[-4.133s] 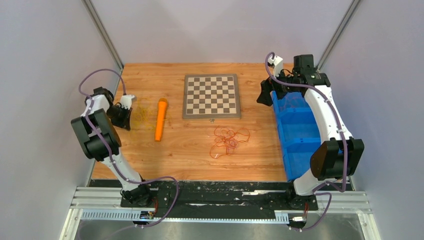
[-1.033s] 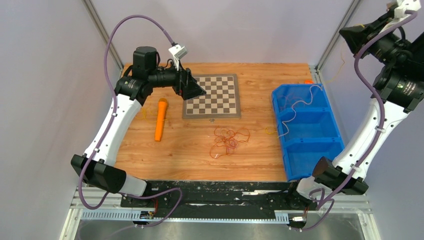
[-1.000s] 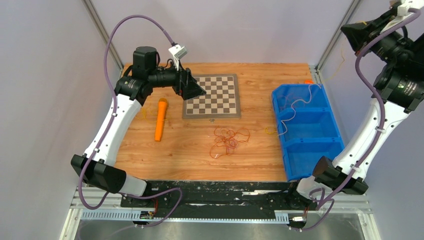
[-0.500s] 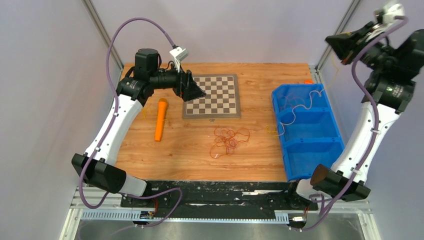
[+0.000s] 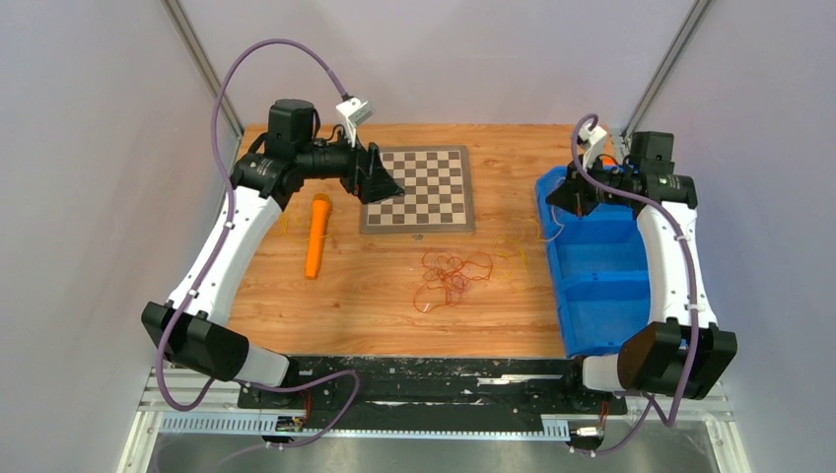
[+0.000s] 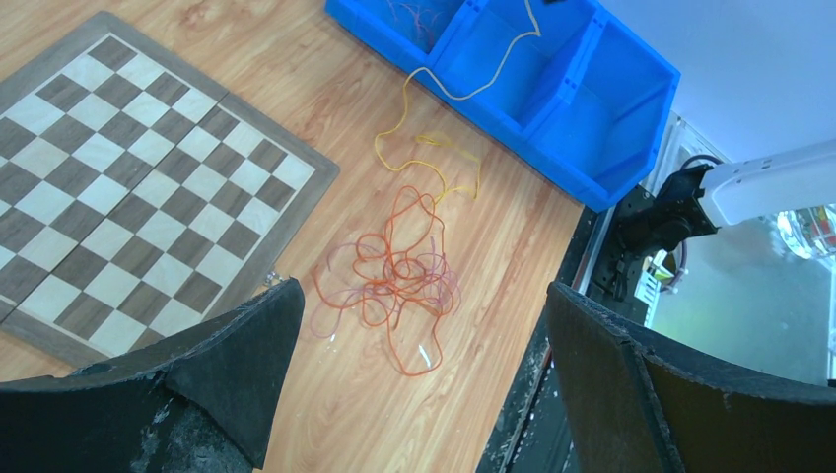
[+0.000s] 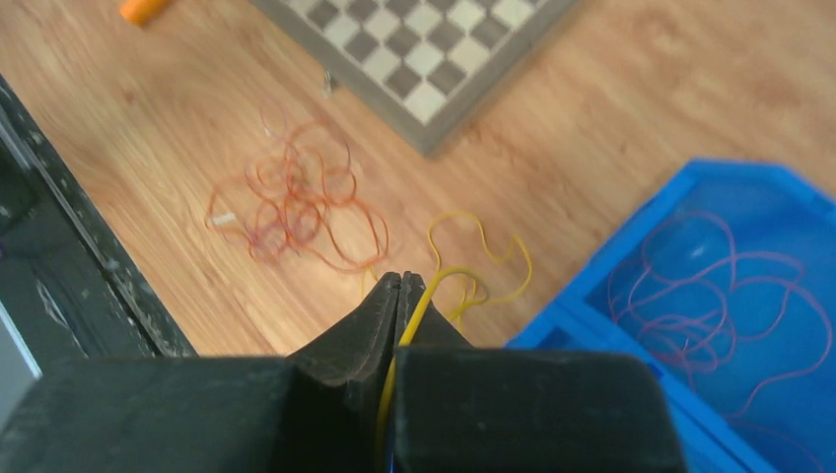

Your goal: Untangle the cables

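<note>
The right tool (image 7: 399, 286) was pinched fully shut on a yellow cable (image 7: 419, 301), gripping it right at the fingertips. It hung well above the left wall of the blue bin (image 5: 601, 266), near the far compartment. From the grip the cable dropped to the table (image 5: 375, 315) and lay in a few loose curls between the bin and the reddish-orange tangle (image 5: 449, 276). Its far end came very close to the top of that tangle; I could not tell whether the two were hooked together or only lying side by side. More reddish cables (image 7: 730, 286) already lay in the bin's far compartment.

The left tool (image 5: 380, 177) stood wide open and held nothing, raised above the near-left corner of the chessboard (image 5: 417, 187) and facing the tangle. The orange cylinder (image 5: 316, 235) lay well to the left, out of the way.

The step in hand looked like putting the yellow cable into the bin. To do it well, the cable should go slowly into the bin, away from the tangle. If reddish loops start to drag, the free left tool could come down and pin the tangle while the yellow end slips out. The thin cable could also slide through the fingertips, so jerks should be avoided.
</note>
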{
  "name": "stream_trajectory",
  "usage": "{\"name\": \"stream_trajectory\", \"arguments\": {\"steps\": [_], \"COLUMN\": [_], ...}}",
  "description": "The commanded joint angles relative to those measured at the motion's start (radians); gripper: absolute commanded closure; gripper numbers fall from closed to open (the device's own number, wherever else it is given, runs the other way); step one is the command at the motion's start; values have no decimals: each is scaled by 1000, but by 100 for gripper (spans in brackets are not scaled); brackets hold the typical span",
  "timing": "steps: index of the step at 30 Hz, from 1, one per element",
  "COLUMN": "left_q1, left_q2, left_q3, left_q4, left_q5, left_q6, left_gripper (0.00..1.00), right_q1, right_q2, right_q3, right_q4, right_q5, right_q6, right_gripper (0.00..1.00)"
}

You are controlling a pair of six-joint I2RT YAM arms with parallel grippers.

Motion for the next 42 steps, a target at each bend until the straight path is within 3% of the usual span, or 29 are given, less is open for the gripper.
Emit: {"name": "stream_trajectory", "arguments": {"steps": [1, 10, 11, 12, 21, 22, 36, 38, 42], "left_q1": [2, 2, 2, 2, 2, 2, 3, 2, 3], "left_q2": [-14, -13, -13, -13, -24, -26, -37, -39, -40], "left_q3": [-2, -38, -39, -39, -49, -51, -76, -76, -80], "left_q4": [4, 4, 3, 0, -35, -42, -70, -73, -78], "left_q5": [10, 15, 15, 15, 4, 2, -29, -43, -63], "left_q6": [25, 31, 31, 33, 77, 85, 104, 104, 109], "left_gripper": [0, 0, 0, 0, 0, 0, 0, 0, 0], "right_q1": [34, 227, 243, 256, 317, 318, 426, 425, 420], "right_q2": [18, 137, 151, 164, 281, 282, 349, 356, 330], "right_q3": [-70, -185, -198, -210, -276, -279, -379, -369, -362], "right_q4": [-100, -75, -64, -53, 32, 39, 235, 239, 237], "right_q5": [112, 208, 223, 237, 377, 383, 647, 673, 704], "right_q6": [-210, -188, -179, -171, -47, -27, 76, 74, 42], "right_gripper": [100, 100, 96, 91, 3, 0, 3, 16, 72]}}
